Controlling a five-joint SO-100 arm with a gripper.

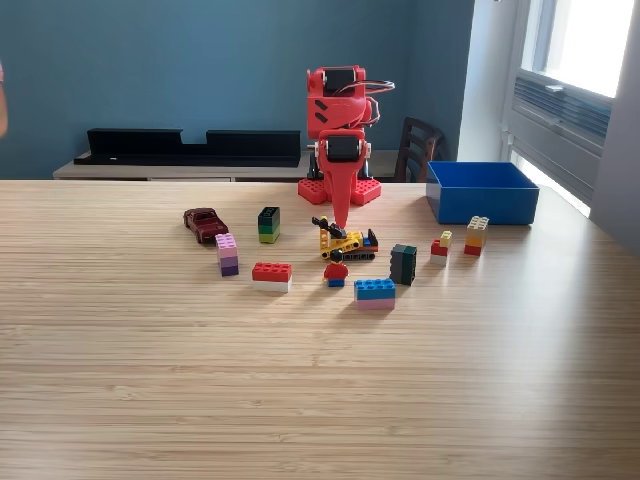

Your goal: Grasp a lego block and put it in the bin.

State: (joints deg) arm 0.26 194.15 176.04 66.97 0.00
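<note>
Lego block [345, 243] yellow, under red arm | jaws pointing down, opening unclear

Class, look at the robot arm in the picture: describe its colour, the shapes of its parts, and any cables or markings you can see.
The arm is bright red plastic with black rectangular motor blocks set into its joints. It stands on a red studded base. Thin cables loop out near its top. The gripper is red and tapers to a narrow point. Dark slanted slots mark its upper body.

Office-like room: long table [320, 380], window [585, 40]
</note>
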